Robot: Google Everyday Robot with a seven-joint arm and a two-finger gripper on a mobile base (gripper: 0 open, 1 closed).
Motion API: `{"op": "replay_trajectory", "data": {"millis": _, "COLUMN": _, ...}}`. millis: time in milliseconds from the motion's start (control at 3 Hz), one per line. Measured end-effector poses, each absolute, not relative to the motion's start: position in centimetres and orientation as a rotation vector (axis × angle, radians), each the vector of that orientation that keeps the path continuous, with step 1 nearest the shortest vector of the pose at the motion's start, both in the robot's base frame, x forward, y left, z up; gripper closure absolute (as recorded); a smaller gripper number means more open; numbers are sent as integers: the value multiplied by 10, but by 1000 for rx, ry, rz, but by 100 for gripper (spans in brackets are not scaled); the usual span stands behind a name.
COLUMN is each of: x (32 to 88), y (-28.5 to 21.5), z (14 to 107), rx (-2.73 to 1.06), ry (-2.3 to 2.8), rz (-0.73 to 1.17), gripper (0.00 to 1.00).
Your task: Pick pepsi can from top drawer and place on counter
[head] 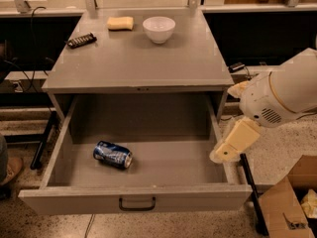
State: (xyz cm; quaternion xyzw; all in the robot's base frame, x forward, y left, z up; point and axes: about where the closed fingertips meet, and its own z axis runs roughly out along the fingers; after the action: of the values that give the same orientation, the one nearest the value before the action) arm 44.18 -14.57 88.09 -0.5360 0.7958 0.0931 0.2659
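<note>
The pepsi can [113, 154], dark blue with light markings, lies on its side on the floor of the open top drawer [133, 202], left of centre. The drawer is pulled fully out, with its dark handle at the front centre. The grey counter [141, 58] is above it. My arm comes in from the right, and the cream-coloured gripper [229, 148] hangs over the drawer's right wall, far to the right of the can and not touching it.
On the counter stand a white bowl [159, 29], a yellow sponge [121, 23] and a dark flat bar-shaped object [81, 39]. A cardboard box [290, 202] sits on the floor at the lower right. A black stand leg [250, 192] is beside the drawer's right side.
</note>
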Motion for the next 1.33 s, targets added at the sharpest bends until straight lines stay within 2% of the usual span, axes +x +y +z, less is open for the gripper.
{"op": "replay_trajectory", "data": {"millis": 333, "x": 442, "y": -143, "z": 877, "rx": -1449, "ry": 2143, "rz": 262, "gripper": 0}}
{"op": "replay_trajectory", "data": {"millis": 667, "x": 452, "y": -107, "z": 851, "rx": -1486, "ry": 2071, "rz": 334, "gripper": 0}}
{"op": "replay_trajectory", "data": {"millis": 1333, "x": 492, "y": 7, "z": 774, "rx": -1405, "ry": 2106, "rz": 458, "gripper": 0}}
